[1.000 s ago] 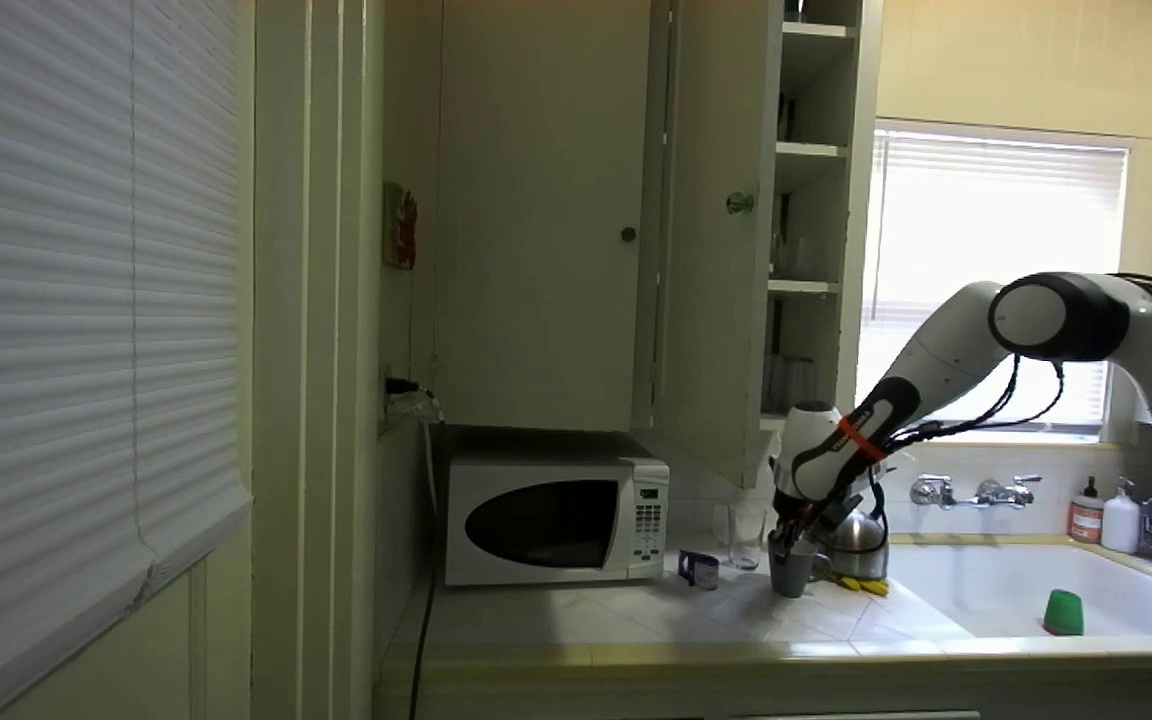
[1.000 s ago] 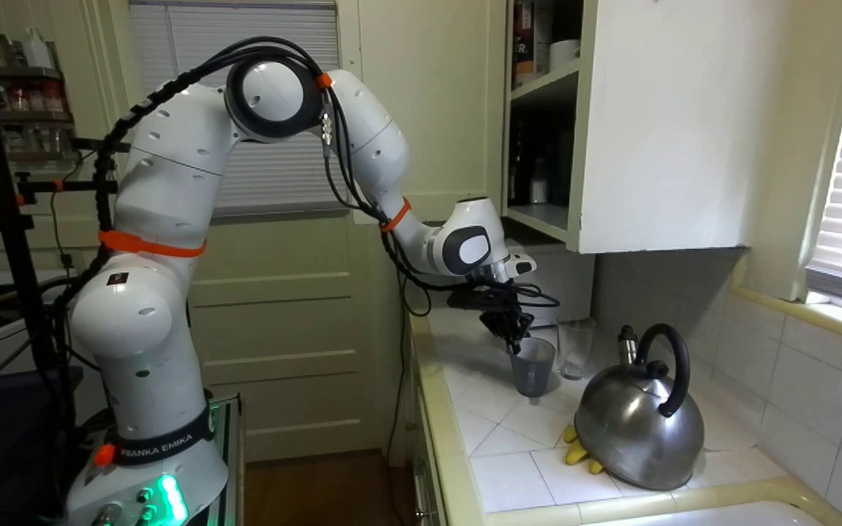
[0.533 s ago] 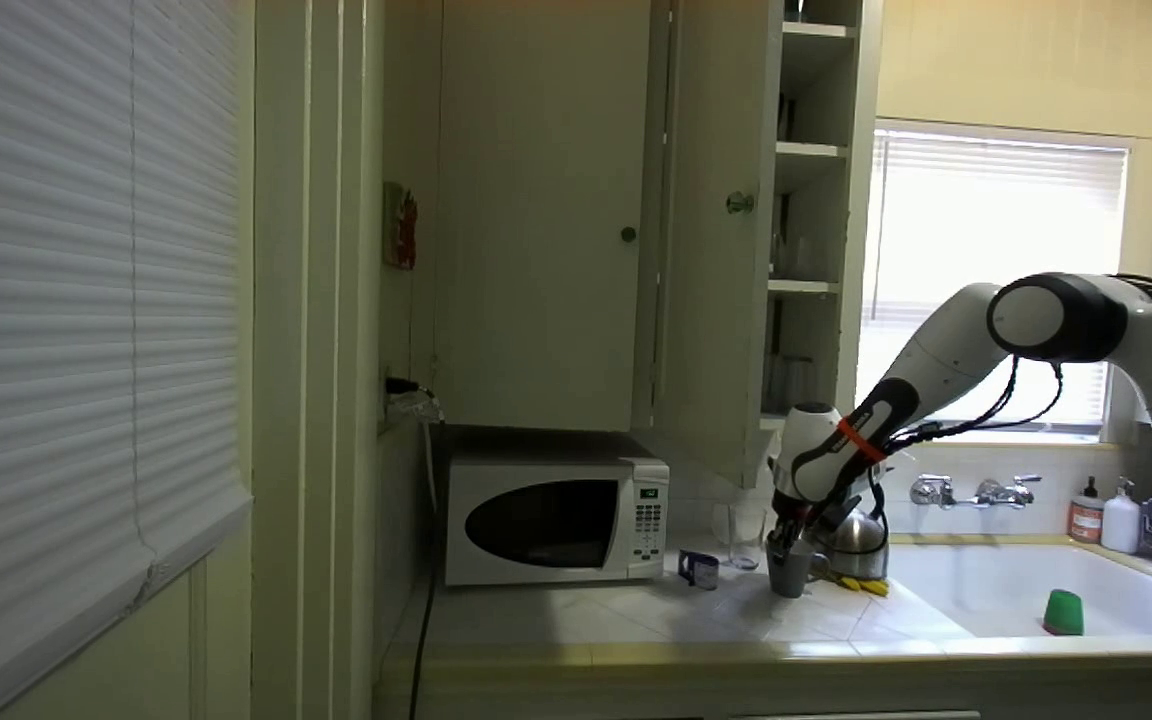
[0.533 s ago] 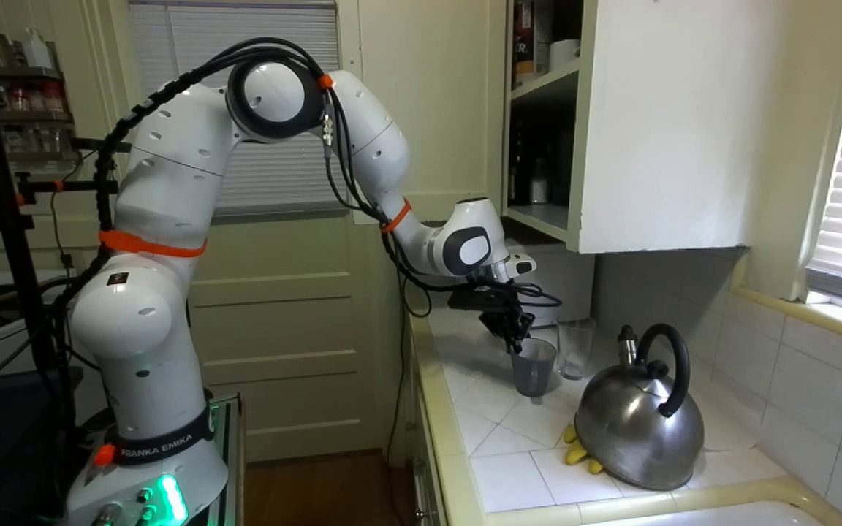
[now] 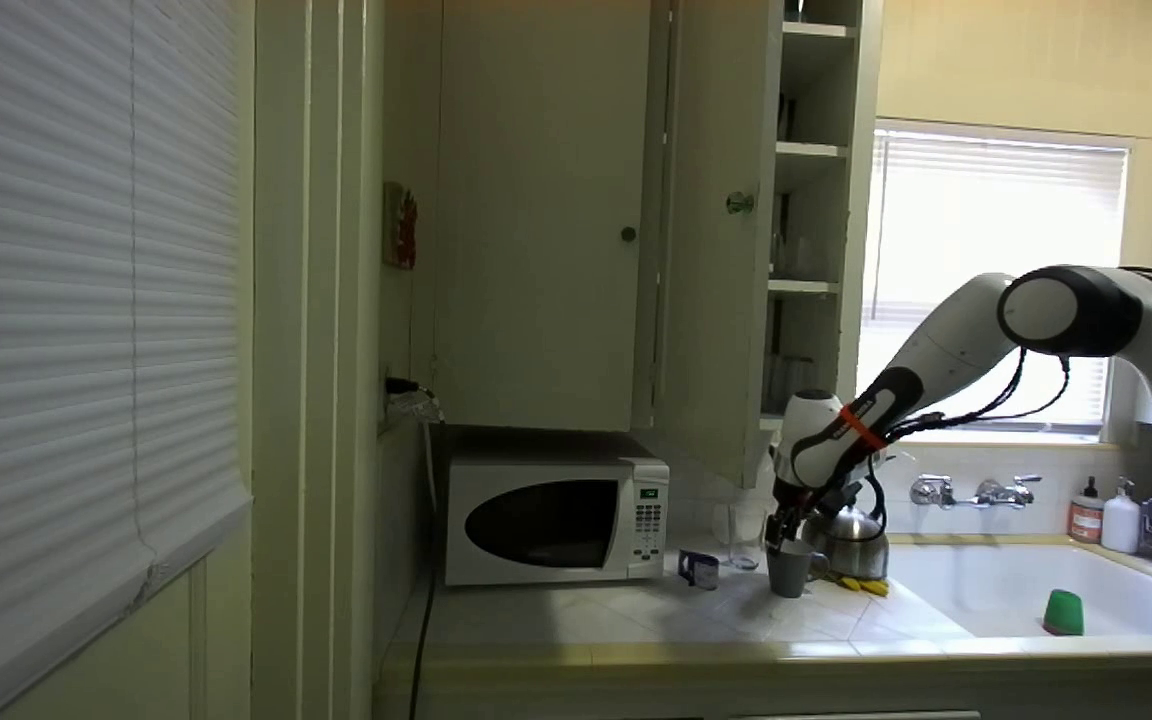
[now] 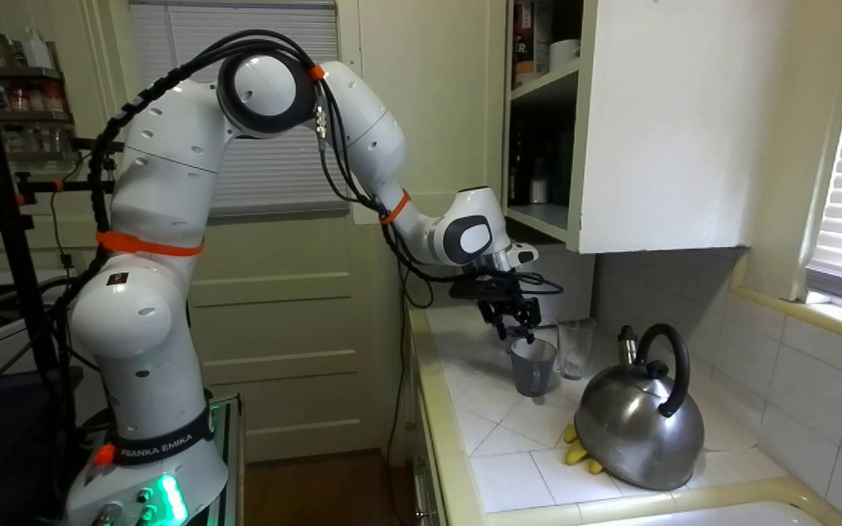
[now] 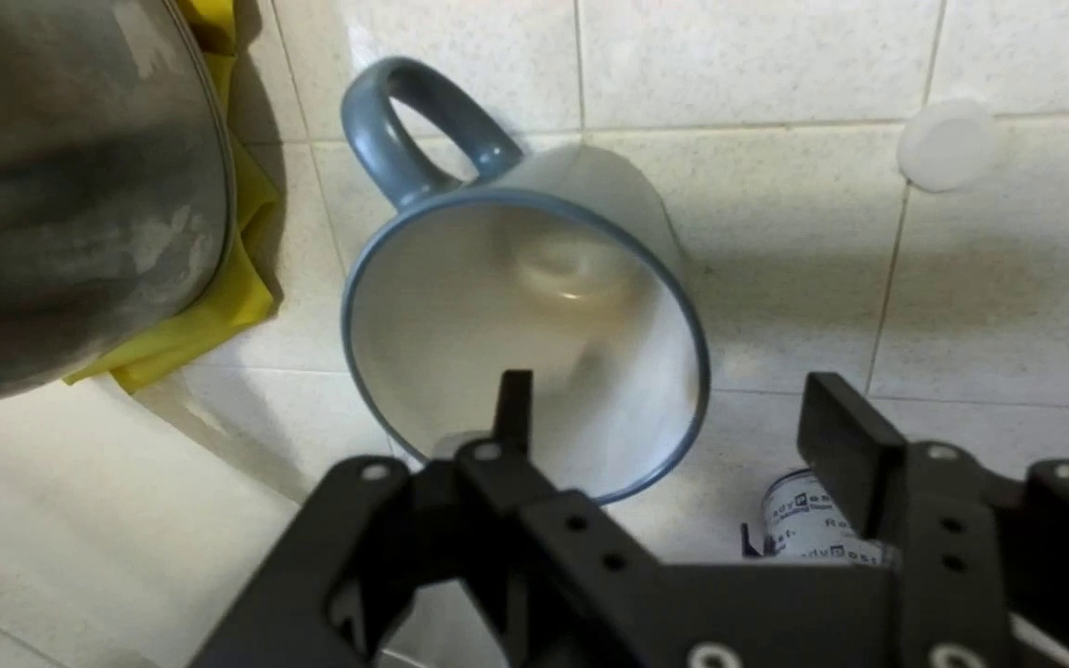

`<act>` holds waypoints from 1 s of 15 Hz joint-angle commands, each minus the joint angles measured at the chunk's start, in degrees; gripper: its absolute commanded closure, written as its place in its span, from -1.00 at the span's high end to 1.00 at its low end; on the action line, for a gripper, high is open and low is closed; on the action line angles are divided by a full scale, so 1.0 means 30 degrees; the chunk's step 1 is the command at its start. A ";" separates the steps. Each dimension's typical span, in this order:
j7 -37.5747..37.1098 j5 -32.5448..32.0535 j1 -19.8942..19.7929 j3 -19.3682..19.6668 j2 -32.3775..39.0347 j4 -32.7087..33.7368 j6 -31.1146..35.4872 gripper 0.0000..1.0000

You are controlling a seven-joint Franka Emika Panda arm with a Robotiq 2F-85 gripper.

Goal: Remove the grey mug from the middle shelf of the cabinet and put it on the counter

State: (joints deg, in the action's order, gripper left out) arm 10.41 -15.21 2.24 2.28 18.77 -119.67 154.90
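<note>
The grey mug stands upright on the white tiled counter, its handle turned toward the kettle side in the wrist view. My gripper hangs right over the mug's rim with its jaws spread apart. In the wrist view one finger overlaps the mug's pale inside, while the opposite finger lies beyond the rim; nothing is gripped between them. The cabinet's shelves show above the counter, behind an open door.
Close to the mug are a steel kettle on something yellow, a clear glass and a small tape dispenser. A microwave stands further along. The sink holds a green cup. The cabinet door hangs overhead.
My gripper has opened and let go of the mug's rim, and the arm has risen slightly. The mug has stayed in its place on the counter.
</note>
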 commanded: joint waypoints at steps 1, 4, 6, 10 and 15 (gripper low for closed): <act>-0.0372 0.1422 -0.0203 -0.0641 -0.2850 -0.1300 -0.3471 1.00; -0.1730 0.3331 -0.0231 -0.0797 -0.5149 -0.2090 -0.5810 1.00; -0.3821 0.3019 -0.0130 -0.0524 -0.6814 -0.2687 -0.6441 1.00; -0.7191 0.1856 -0.0890 -0.0328 -1.0116 -0.3846 -0.6681 1.00; -0.6999 0.2222 -0.1413 -0.0461 -1.0179 -0.3306 -0.6459 1.00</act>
State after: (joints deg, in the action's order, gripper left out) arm -10.81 -8.79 -1.29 1.56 -11.79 -129.66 135.60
